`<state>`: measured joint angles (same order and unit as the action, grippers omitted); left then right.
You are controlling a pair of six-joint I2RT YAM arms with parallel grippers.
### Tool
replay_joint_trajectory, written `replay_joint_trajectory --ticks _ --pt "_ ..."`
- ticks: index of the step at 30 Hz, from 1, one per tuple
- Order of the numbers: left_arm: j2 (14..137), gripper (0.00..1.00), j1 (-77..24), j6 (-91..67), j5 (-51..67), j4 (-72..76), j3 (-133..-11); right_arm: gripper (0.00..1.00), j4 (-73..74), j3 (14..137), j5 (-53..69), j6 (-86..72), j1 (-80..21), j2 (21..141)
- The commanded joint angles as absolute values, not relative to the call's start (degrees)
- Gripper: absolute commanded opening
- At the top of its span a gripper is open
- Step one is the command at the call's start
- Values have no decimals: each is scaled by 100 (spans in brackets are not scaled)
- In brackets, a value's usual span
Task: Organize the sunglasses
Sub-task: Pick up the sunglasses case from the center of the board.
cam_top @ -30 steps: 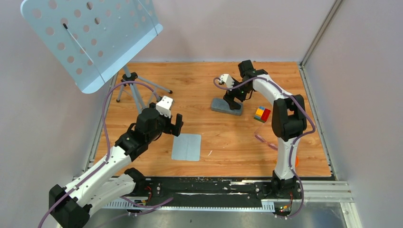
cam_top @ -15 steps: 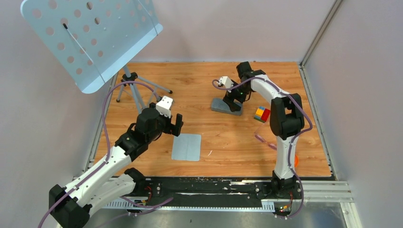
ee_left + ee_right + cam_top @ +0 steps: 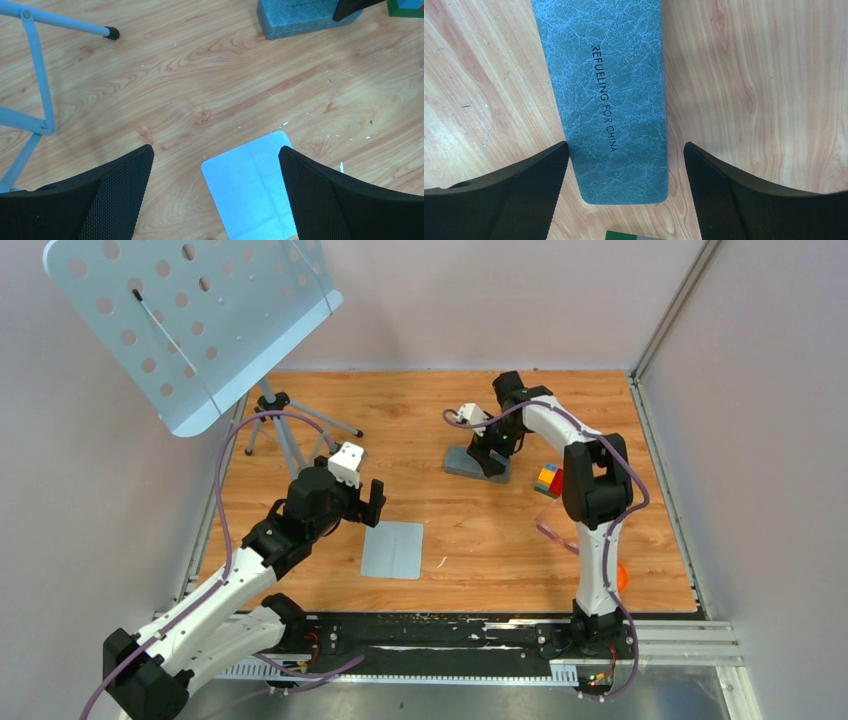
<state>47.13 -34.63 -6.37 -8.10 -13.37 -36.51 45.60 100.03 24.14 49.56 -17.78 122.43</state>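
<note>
1. While the right gripper [image 3: 625, 150] straddles the shut grey glasses case [image 3: 604, 75] with jaws wide, an off-centre squeeze could skid it away.
2. Left gripper [image 3: 216, 150], likewise spread, hovers over the cloth [image 3: 250, 195].
3. Sunglasses [image 3: 552, 533] lie beside the right arm [image 3: 590, 480], which might sweep them.

Wooden table [image 3: 200, 75], matt grain; grey case [image 3: 609, 100] crackled, leather-like perhaps; cloth [image 3: 250, 190] smooth, creased.

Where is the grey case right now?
Top view: the case lies on the table's far right half, beside the coloured cube, beneath the open right gripper.
</note>
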Motion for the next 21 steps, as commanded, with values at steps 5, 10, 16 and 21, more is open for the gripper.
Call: replay_joint_trajectory --ticks 5,10,16,21 --pt "4694 100 -3469 -589 -805 -1301 -3648 86 4856 10298 2382 5022 -1922 12507" --pt "4700 100 -3467 -589 -809 -1308 -3647 67 5050 10414 2383 5067 -1933 12588" --pt "4687 100 -3470 -589 -800 -1297 -3643 41 5481 10700 2421 4964 -1933 12650" --pt "4737 100 -3465 -609 -776 -1275 -3649 18 5733 10580 2717 4705 -1921 12096"
